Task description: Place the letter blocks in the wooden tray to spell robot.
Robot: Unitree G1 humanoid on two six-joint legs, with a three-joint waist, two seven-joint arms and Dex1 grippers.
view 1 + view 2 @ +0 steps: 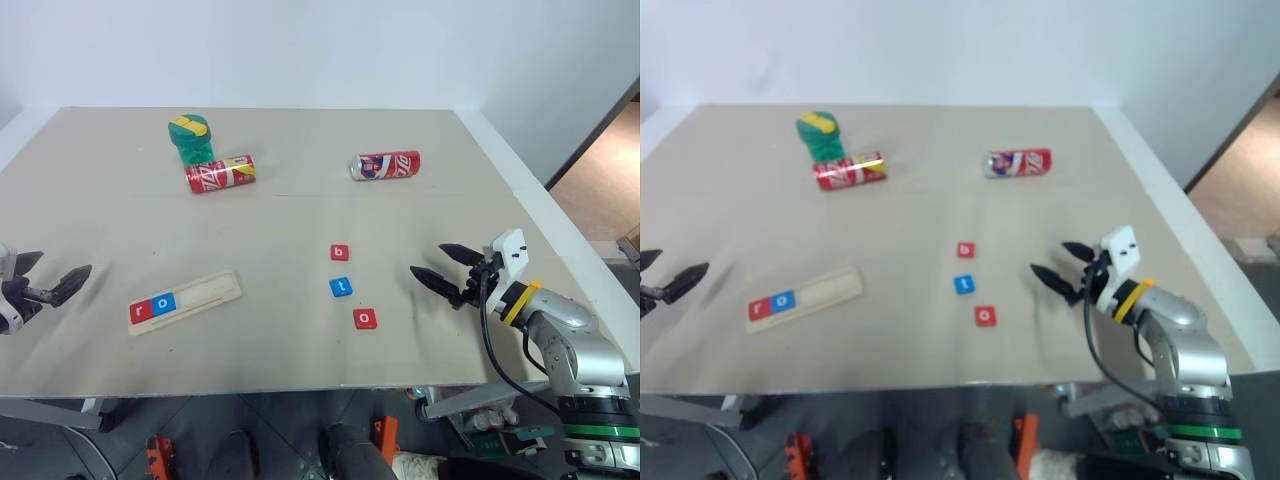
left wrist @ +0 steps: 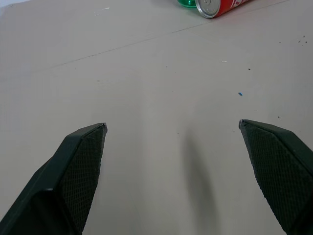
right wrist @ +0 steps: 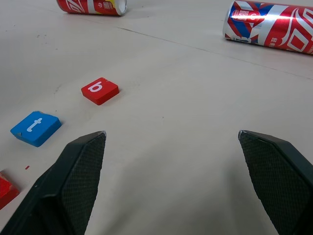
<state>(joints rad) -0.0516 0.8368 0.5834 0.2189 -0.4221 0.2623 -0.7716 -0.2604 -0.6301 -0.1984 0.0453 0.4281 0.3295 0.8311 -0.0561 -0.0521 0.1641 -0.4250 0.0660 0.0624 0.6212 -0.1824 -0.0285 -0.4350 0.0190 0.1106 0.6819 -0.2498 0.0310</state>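
Tray [image 1: 186, 301] holding r, o at left end. Next: b tile [image 1: 340, 253], near t [image 1: 341, 288], o [image 1: 365, 319]. Right gripper [image 1: 441, 271] hovering beside them, jaws wide, empty; left gripper [image 1: 50, 280] likewise spread. b sits left of the right jaws, near t.

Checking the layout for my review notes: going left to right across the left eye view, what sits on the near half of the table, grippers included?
Left gripper → wooden tray holding the r block and an o block → t block → loose o block → right gripper.
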